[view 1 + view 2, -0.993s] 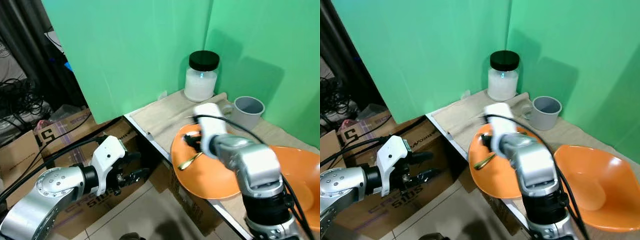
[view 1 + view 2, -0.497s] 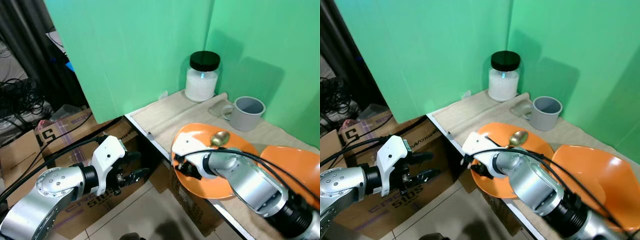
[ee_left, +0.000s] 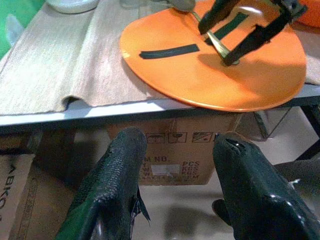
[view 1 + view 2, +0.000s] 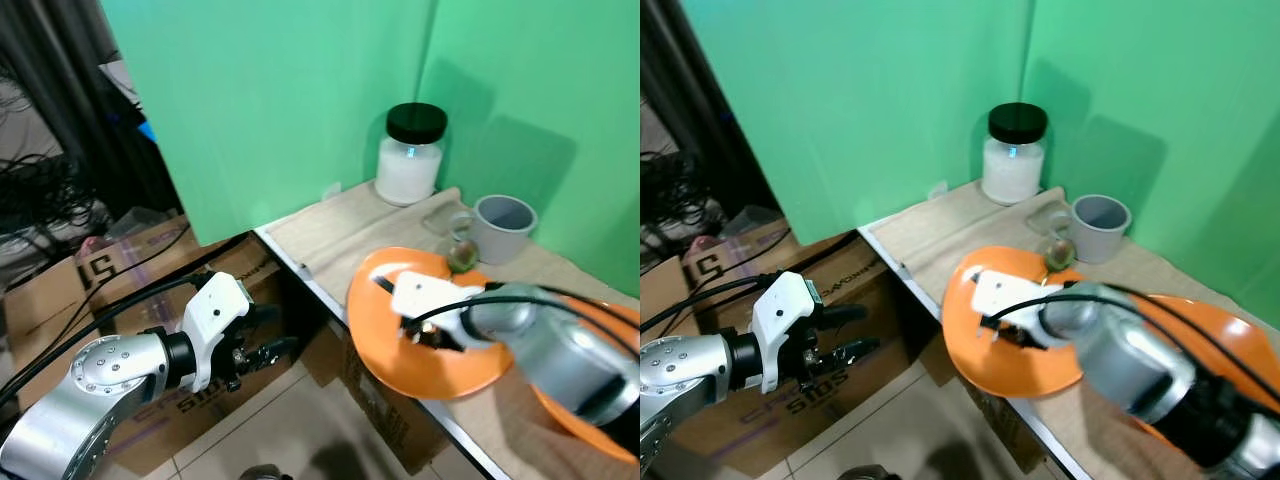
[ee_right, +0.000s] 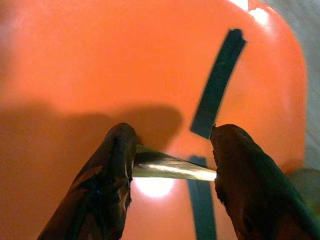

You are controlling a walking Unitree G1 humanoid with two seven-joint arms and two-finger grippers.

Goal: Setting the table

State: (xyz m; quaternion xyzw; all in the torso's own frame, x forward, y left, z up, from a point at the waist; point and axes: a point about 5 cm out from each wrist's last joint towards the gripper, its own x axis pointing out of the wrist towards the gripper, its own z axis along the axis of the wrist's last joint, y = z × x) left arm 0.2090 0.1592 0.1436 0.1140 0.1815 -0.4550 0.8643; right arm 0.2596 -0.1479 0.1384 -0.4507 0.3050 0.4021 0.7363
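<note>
Green backdrop panels wall off a corner table (image 4: pixel 330 225) covered in a beige woven cloth, and the action is all on the orange plate (image 4: pixel 400 345) near its front edge. Right gripper (image 3: pixel 235 37) is down over the plate with the spoon (image 5: pixel 172 169) handle sitting between its two black fingers (image 5: pixel 107 190) (fingers are spread fairly wide in the right wrist view, so I can't tell if it's truly pinching or just straddling it). The spoon's long axis runs from the gripper back toward the far rim, bowl end by the grey mug (image 4: pixel 497 225), so any lift or slide has to go along that line. Right arm is clearly the nearer one; the left gripper (image 4: pixel 262 345) hangs off the table edge, jaws apart and empty, above cardboard boxes (image 4: pixel 90 290). Plate looks like smooth glossy plastic with black tape strips on it, spoon is thin shiny metal, probably slippery. A black-lidded jar (image 4: pixel 410 155) of white stuff stands at the back, and an orange bowl (image 4: pixel 1230 330) is beside the plate.
</note>
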